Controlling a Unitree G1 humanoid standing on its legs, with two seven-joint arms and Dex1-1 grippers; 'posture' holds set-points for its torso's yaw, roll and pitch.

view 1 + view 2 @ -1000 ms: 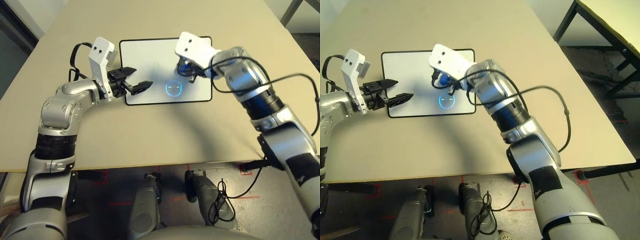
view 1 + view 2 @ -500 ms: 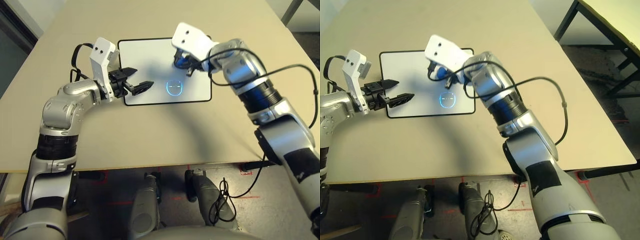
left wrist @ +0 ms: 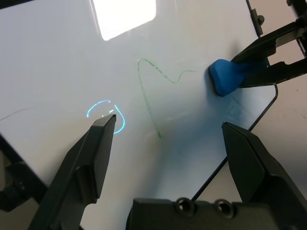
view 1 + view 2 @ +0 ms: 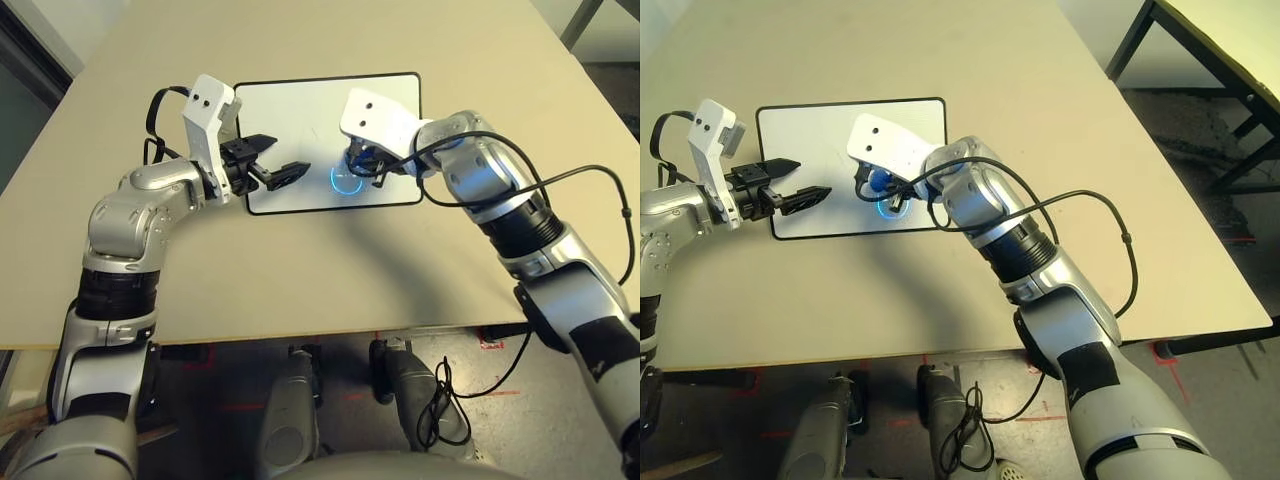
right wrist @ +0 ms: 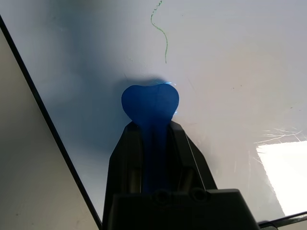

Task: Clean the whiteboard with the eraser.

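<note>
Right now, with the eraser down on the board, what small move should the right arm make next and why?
Probably slide the eraser, shut in the right end effector, across the whiteboard toward the thin green squiggle, since that line remains unwiped nearby.

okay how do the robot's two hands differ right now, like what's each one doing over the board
The left hand is open and holds nothing; the right hand is shut on the blue eraser.
The left hand sits near the whiteboard's left side; the right hand works nearer its front right part, with the eraser's tip against the surface.
Both are over the whiteboard, with two black fingers each.
</note>
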